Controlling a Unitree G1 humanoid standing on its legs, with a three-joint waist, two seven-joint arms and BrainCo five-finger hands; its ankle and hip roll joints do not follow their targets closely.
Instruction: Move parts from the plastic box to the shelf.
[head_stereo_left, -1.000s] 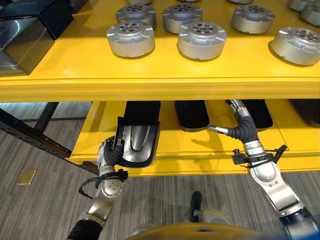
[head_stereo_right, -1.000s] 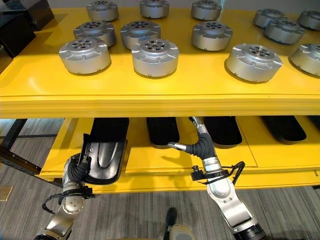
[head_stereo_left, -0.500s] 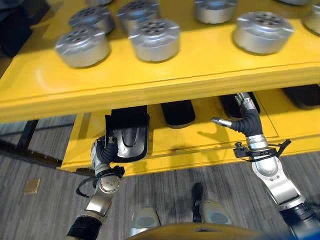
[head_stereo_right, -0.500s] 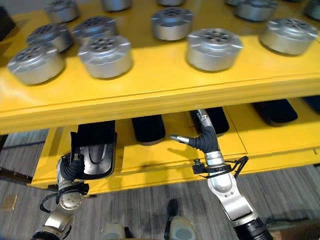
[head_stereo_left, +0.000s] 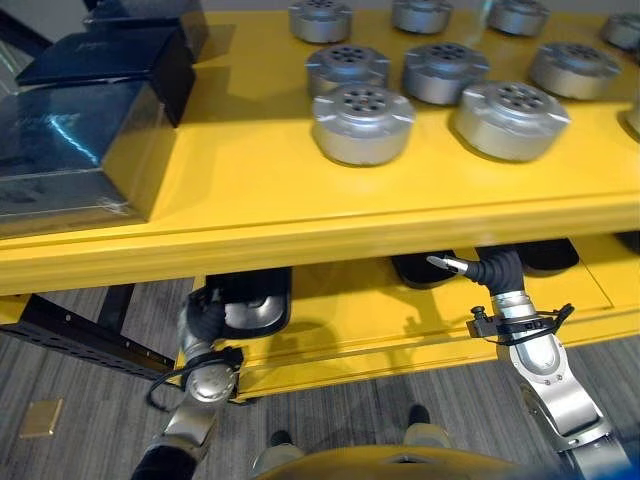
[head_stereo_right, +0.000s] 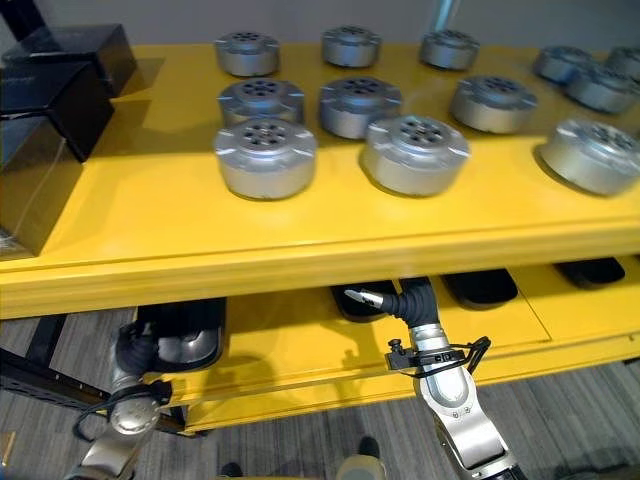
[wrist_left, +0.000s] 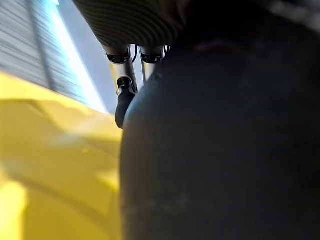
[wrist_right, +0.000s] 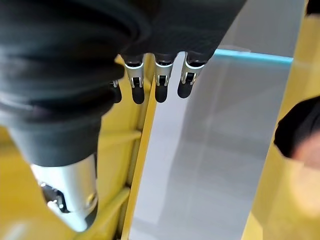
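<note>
**A:** What sits furthest left?

**B:** Dark glossy boxes (head_stereo_left: 70, 150) on the left end of the yellow shelf's (head_stereo_left: 250, 190) top deck, one behind another. Below them, the left hand (head_stereo_left: 203, 318) reaches under that deck to the lower deck (head_stereo_left: 350, 320) and holds a black moulded part (head_stereo_left: 250, 305) at its near left corner. Its fingers are curled round the part's left edge; the left wrist view has the part's dark bulk (wrist_left: 225, 140) right against the hand, with dark fingertips (wrist_left: 125, 105) at its rim.

**A:** Is the part on the lower deck?

**B:** Its far end runs back under the top deck, above the lower one. Whether it rests there or hangs in the grip, I cannot tell.

**A:** And the middle?

**B:** Round silver metal parts (head_stereo_right: 265, 157) stand in rows on the top deck, well apart from the boxes. More black moulded parts (head_stereo_right: 480, 287) lie side by side on the lower deck, half hidden by the deck above.

**A:** The right side?

**B:** The right hand (head_stereo_right: 390, 298) is in under the top deck, above the lower one, holding nothing. Its thumb (head_stereo_left: 445, 265) sticks out to the left, and in the right wrist view the fingers (wrist_right: 159, 82) hang in a loose row, apart from the thumb. It is just beside one of the black parts on the lower deck, though touching or not is not clear.
</note>
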